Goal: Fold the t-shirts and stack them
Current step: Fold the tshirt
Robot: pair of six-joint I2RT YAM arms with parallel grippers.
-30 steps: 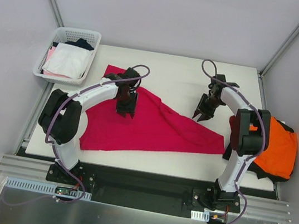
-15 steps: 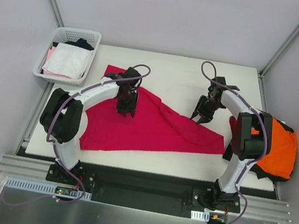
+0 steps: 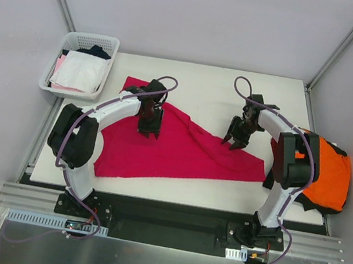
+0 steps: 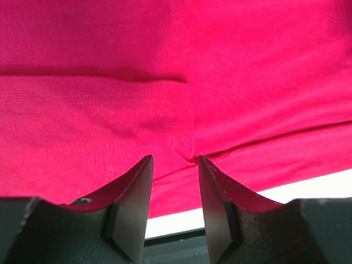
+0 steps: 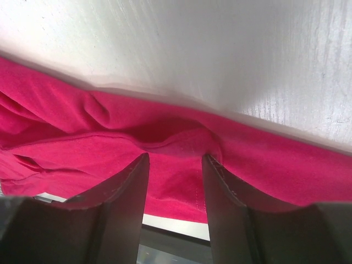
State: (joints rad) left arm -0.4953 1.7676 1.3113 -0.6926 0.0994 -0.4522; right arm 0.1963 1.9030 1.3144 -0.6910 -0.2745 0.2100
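Observation:
The crimson t-shirt (image 3: pixel 180 149) lies spread and wrinkled across the middle of the table; it fills the left wrist view (image 4: pixel 176 82) and shows in the right wrist view (image 5: pixel 110 148). My left gripper (image 3: pixel 148 128) is open, fingertips above the shirt's upper left part (image 4: pixel 175 162). My right gripper (image 3: pixel 235 141) is open and straddles a small raised fold at the shirt's far edge (image 5: pixel 175 159). The orange t-shirt (image 3: pixel 326 174) lies bunched over the table's right edge, with black cloth (image 3: pixel 322 208) showing under it.
A white mesh basket (image 3: pixel 77 41) with white and pink garments (image 3: pixel 79 71) stands off the table's far left corner. The white table top (image 3: pixel 204 83) is bare behind the shirt. Grey walls close in both sides.
My right gripper has moved slightly nearer over the crimson shirt's far edge. My left gripper has stayed where it was.

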